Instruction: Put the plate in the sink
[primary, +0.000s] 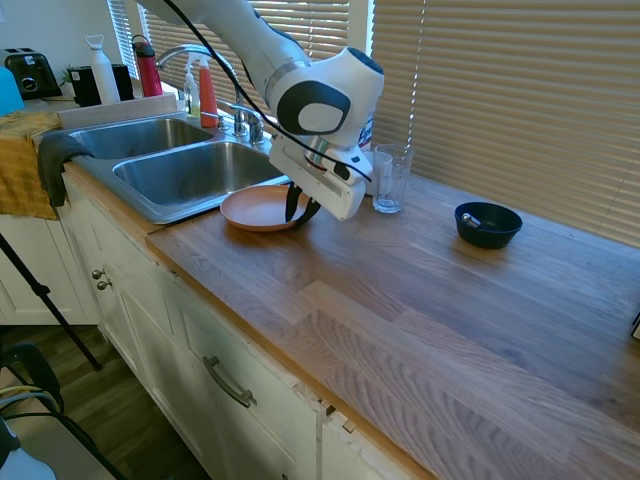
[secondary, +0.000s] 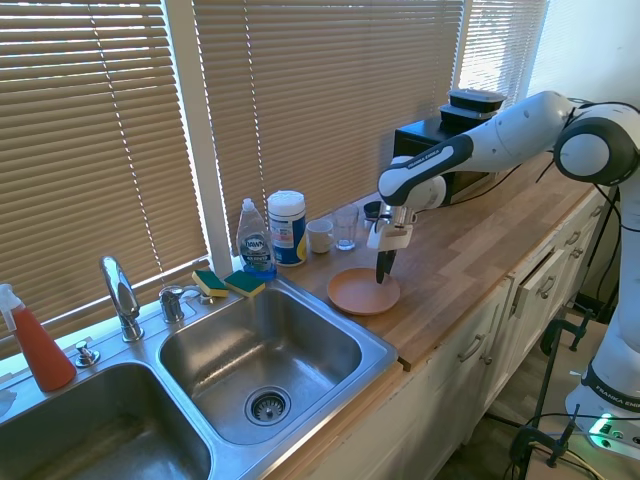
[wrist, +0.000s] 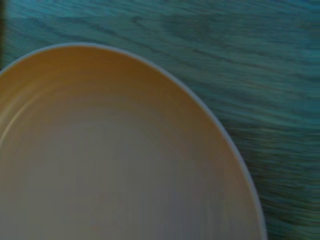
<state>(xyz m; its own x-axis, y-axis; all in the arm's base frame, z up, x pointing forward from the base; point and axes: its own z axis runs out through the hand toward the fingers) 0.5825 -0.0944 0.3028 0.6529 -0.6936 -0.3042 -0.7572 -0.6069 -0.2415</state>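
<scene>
The salmon-orange plate lies flat on the wooden counter, just right of the sink. My gripper points down at the plate's edge farthest from the sink. Its dark fingers stand a little apart, one over the plate's inside and one at its rim, and look open. The wrist view is filled by the plate with wood grain beyond its rim. Both steel basins hold nothing.
A clear glass and a dark blue bowl stand on the counter beyond the plate. A dish soap bottle, a white canister and sponges line the back by the faucet. A yellow towel hangs at the far basin.
</scene>
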